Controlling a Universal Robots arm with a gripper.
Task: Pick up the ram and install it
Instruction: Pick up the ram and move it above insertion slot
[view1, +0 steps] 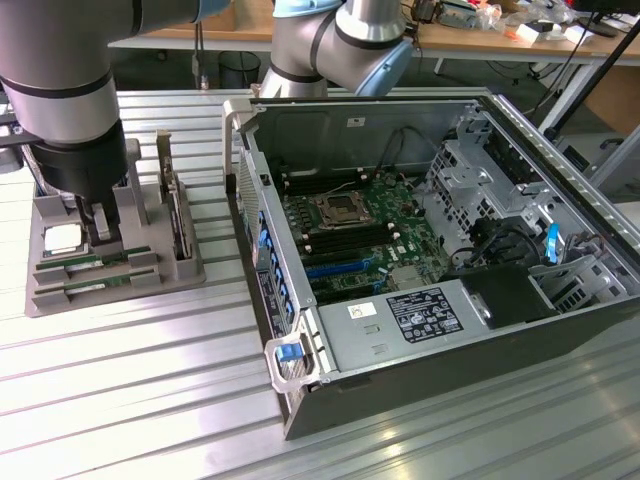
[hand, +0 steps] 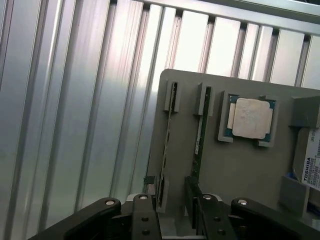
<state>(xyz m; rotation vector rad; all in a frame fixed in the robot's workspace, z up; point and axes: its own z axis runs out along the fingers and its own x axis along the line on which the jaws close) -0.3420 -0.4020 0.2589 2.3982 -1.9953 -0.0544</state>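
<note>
A: Far left of the exterior view: grey holder tray (view1: 60, 298) on the worktop (view1: 150, 400). Jaws part open, hanging low over it, pinching nothing.
B: The ram (hand: 199, 135)?
A: Two green sticks on edge in the tray's slots (edge-up, likely so jaws can straddle one). Can't tell which stick they're lined on. Processor (hand: 250, 117) just beside, flat in its pocket.
B: Rightward?
A: Open computer case (view1: 450, 385), motherboard (view1: 350, 215) exposed, likely for access from above.
</note>
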